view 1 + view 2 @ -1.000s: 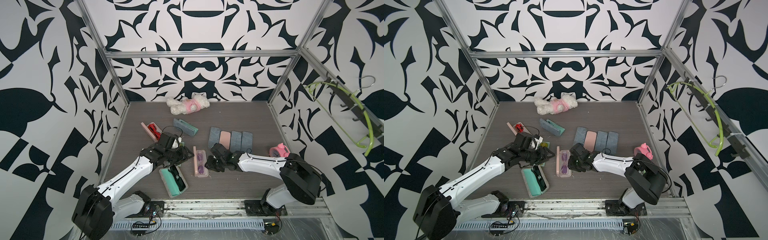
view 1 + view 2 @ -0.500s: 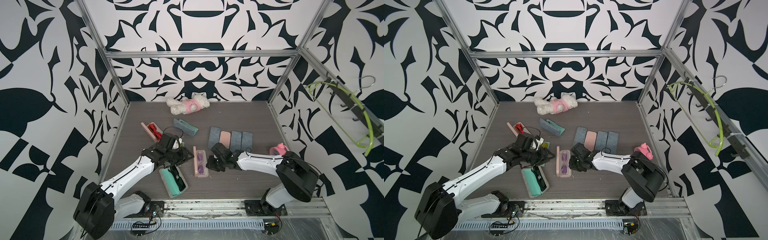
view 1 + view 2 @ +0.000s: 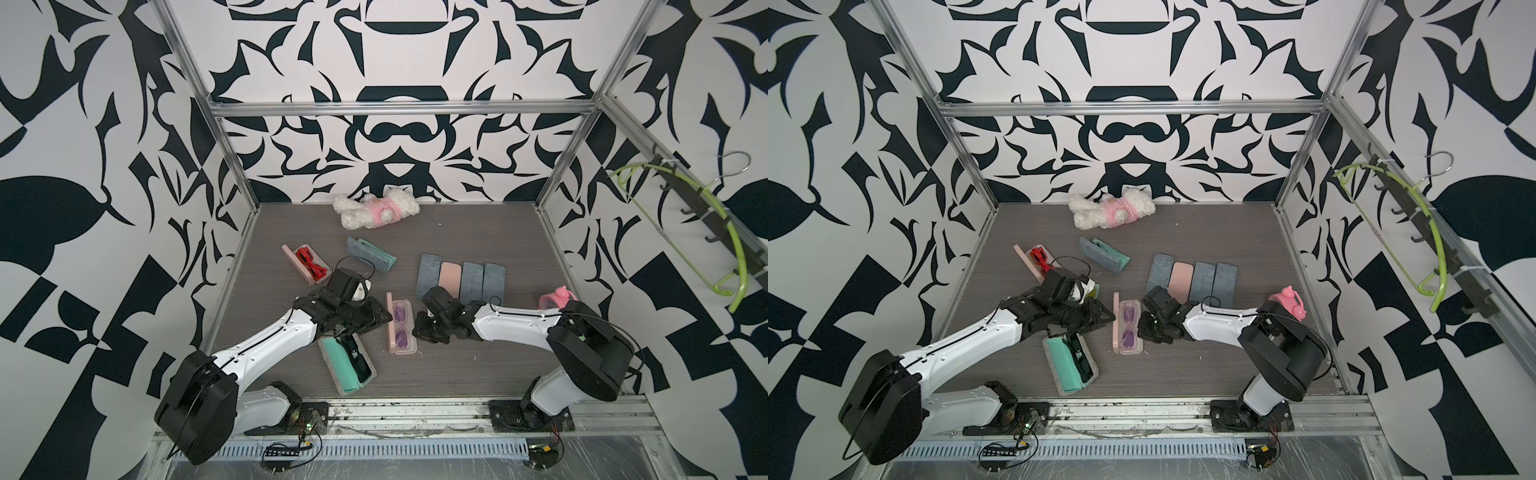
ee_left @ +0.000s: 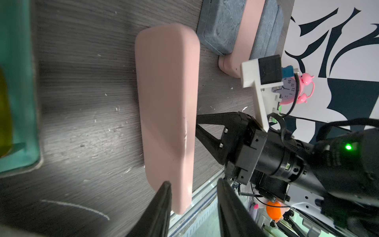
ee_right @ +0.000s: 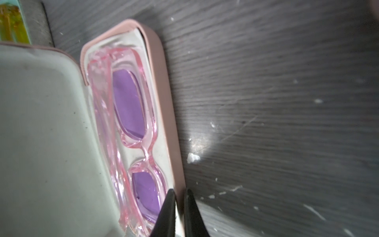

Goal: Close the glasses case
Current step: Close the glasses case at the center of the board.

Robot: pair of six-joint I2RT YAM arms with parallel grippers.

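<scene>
Two grippers bracket the pink glasses case (image 3: 401,328), which lies open near the middle of the table (image 3: 465,370) with its lid (image 4: 168,102) standing upright. The right gripper (image 5: 179,190) pinches the base's outer wall between its fingertips, I'd guess to pin the base so it cannot skid. The left gripper (image 4: 193,181) sits behind the lid, jaws apart and straddling its end edge without clamping it (a push from there should fold it over the purple-lensed glasses (image 5: 131,106)). The table is grey wood-grain, scuffed and flecked with white crumbs. Black-and-white patterned walls on an aluminium frame close it in.
</scene>
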